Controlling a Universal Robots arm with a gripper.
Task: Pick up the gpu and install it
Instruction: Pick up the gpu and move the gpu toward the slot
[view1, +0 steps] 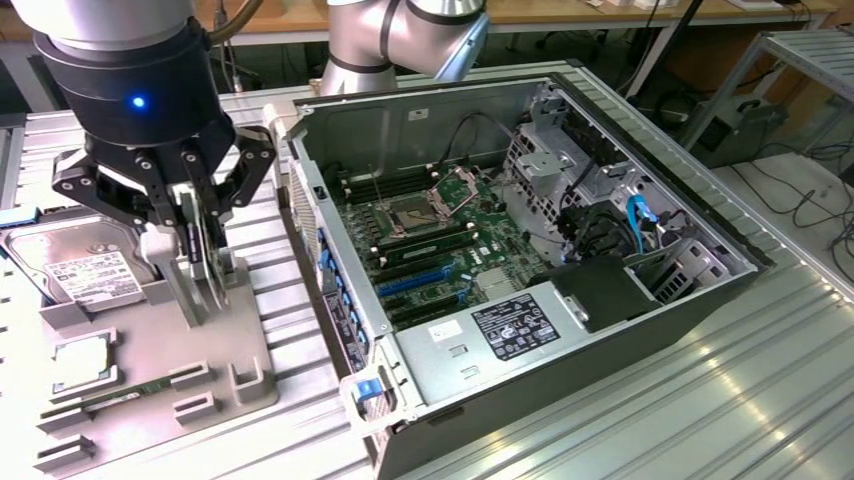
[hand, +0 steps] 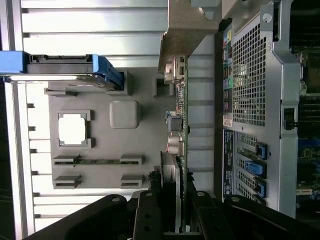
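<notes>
Gripper (view1: 187, 240), upper left of the exterior view, clenched on the gpu (hand: 176, 124) standing on edge directly beneath. Its long axis parallels the computer case (view1: 721, 300) rear panel alongside.

Slatted metal table (view1: 747, 400) has got a gray parts tray (view1: 251, 340) and an open PC case (view1: 601, 400) sitting on it.

An open PC case (view1: 400, 125) lies on the slatted table (view1: 694, 420) — motherboard (view1: 441, 225) exposed. At the exterior view's left, a grey tray (view1: 200, 350) holds a hard drive (view1: 80, 270), a CPU (view1: 83, 355) and a memory stick (view1: 127, 395), each in its own slot.
</notes>
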